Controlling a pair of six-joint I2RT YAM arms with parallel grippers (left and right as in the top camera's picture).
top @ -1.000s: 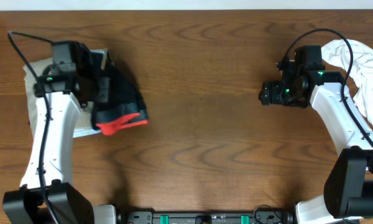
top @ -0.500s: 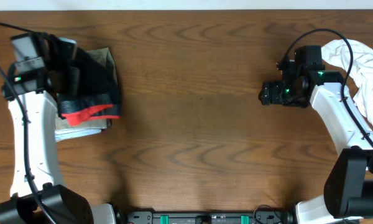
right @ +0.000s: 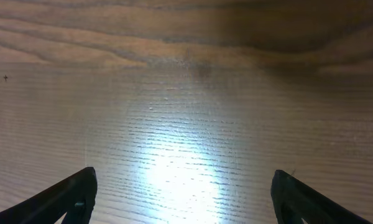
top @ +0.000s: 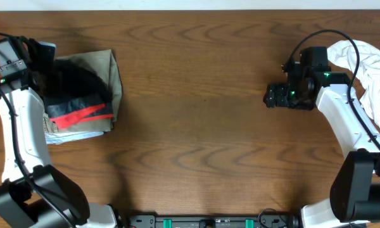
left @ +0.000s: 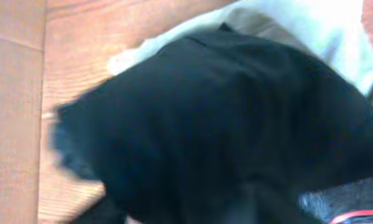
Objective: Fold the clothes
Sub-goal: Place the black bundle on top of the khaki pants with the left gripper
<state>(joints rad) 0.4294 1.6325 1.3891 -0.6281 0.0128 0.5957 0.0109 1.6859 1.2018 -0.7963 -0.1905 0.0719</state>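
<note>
A black garment with a red band [top: 76, 95] lies on a stack of folded clothes at the table's left, over an olive piece [top: 113, 73] and a pale one [top: 69, 133]. My left gripper [top: 43, 63] sits at the stack's far left edge against the black cloth. In the left wrist view the blurred black garment [left: 224, 124] fills the frame and hides the fingers, with pale cloth [left: 298, 25] behind it. My right gripper [top: 272, 96] hovers over bare wood at the right. Its dark fingertips [right: 74, 193] stand wide apart around nothing.
A heap of unfolded white clothes [top: 373, 69] lies at the far right edge, behind the right arm. Brown wooden tabletop [top: 196, 126] stretches between the two arms. The stack sits close to the table's left edge.
The left arm has swung left with the black garment, which now lies spread on the stack instead of hanging bunched. The right arm has not moved.
</note>
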